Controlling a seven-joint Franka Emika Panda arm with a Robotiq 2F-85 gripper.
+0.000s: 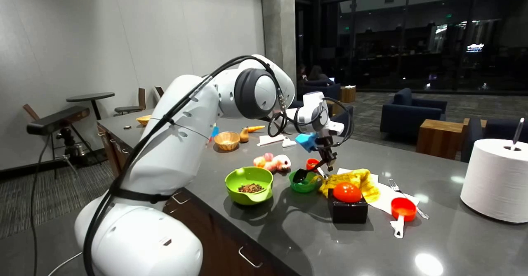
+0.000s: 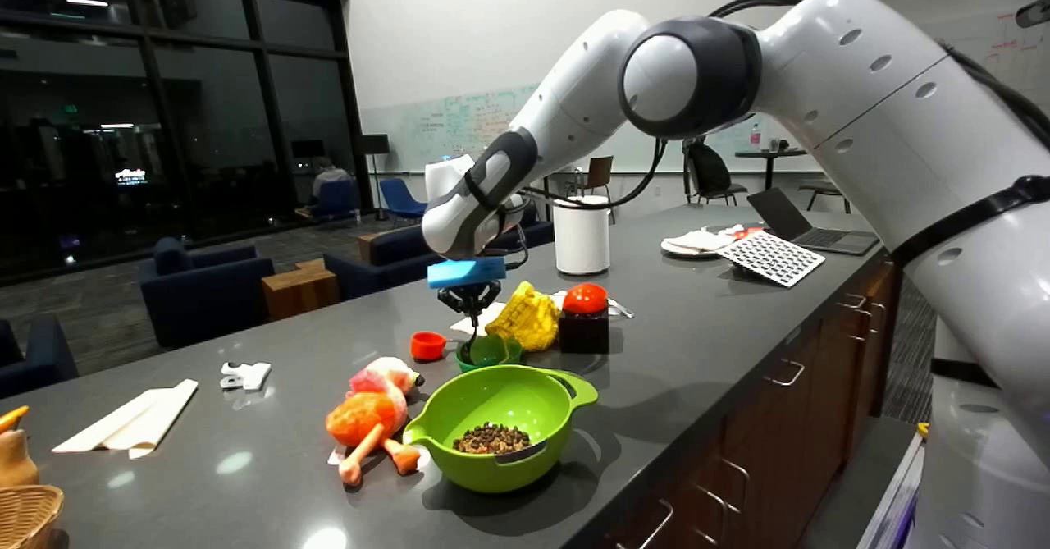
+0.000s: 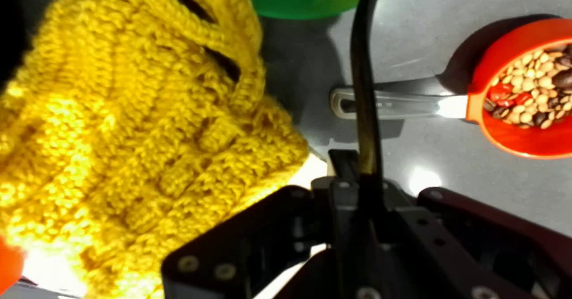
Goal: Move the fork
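Grey countertop [image 2: 312, 344] stretches before dark windows [image 1: 420, 32]. The gripper [image 3: 364, 180] clamps a slim, near-black fork [image 3: 363, 75]; the wrist view cuts off its far end. In an exterior view its indistinct head is over or inside a small green bowl [image 1: 304, 188], cannot tell which, left of a yellow knitted item [image 1: 368, 183]. At right, a metal fork [image 1: 394, 186] is partly hidden behind a red measuring cup [image 1: 409, 216]. Whiteboard [image 2: 459, 122] writing and a glowing sign [image 1: 475, 47] are too small to read.
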